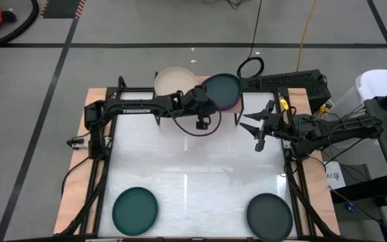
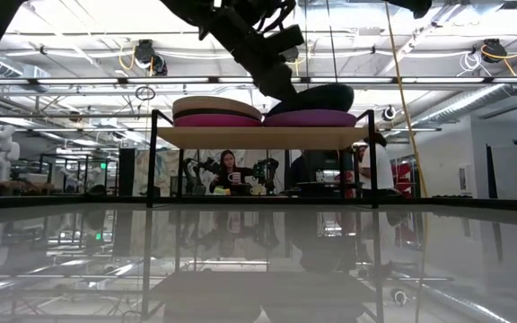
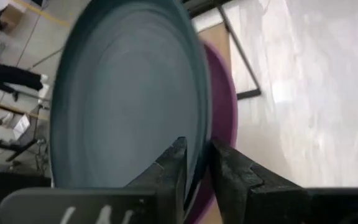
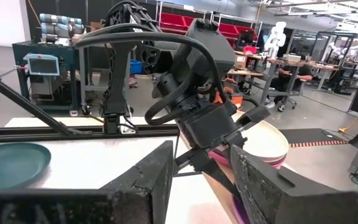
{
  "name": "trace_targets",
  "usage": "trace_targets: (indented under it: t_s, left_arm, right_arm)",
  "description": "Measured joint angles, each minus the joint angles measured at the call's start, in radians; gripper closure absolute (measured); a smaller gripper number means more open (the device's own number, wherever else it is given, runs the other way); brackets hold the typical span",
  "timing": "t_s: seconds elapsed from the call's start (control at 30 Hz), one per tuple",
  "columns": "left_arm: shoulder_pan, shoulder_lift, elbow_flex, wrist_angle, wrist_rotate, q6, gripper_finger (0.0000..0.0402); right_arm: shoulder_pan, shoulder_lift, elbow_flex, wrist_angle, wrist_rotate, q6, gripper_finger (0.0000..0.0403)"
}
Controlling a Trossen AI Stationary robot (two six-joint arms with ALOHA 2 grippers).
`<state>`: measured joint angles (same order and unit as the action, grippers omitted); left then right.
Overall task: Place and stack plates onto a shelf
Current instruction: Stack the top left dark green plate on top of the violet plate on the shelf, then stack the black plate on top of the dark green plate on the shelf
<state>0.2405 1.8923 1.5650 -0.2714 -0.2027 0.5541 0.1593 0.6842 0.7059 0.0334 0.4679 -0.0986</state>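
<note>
Above the white surface [image 1: 193, 181], the left tool [image 3: 197, 171] pinches the teal plate's [image 1: 222, 88] rim, tilted directly over the purple plate [image 2: 317, 117] on the shelf [image 2: 263, 136]; the right tool [image 1: 254, 128] waits open beside it.

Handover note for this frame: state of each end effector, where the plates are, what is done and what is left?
Left end effector: shut on the dark teal plate, tilted over the purple plate on the shelf.
Right end effector: open, empty, beside the shelf.
Done: beige plate on hot pink plate; purple plate shelved.
Left: release the held plate; shelve the teal plate and charcoal plate from the table.
</note>
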Motion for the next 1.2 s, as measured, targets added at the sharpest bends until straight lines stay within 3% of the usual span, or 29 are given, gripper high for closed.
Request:
trace_targets:
  t_s: [0.4,0.63,0.87,1.2]
  left_arm:
    - [-0.001,-0.01,0.0,-0.043,-0.087,-0.014,0.022]
    - [-0.015,-0.064,0.0,-0.062,-0.087,-0.083,0.0192]
    - [-0.029,-0.12,0.0,-0.208,-0.085,-0.181,0.0153]
    - [-0.11,-0.244,-0.001,-0.145,-0.055,-0.332,0.014]
  right_arm:
    - [0.0,0.0,0.0,0.0,0.0,-0.001,0.0259]
    - [0.0,0.0,0.0,-0.014,0.0,-0.003,0.0259]
    - [0.0,0.0,0.0,-0.012,0.0,-0.001,0.0259]
    - [0.0,-0.001,0.0,-0.027,0.0,0.004,0.0259]
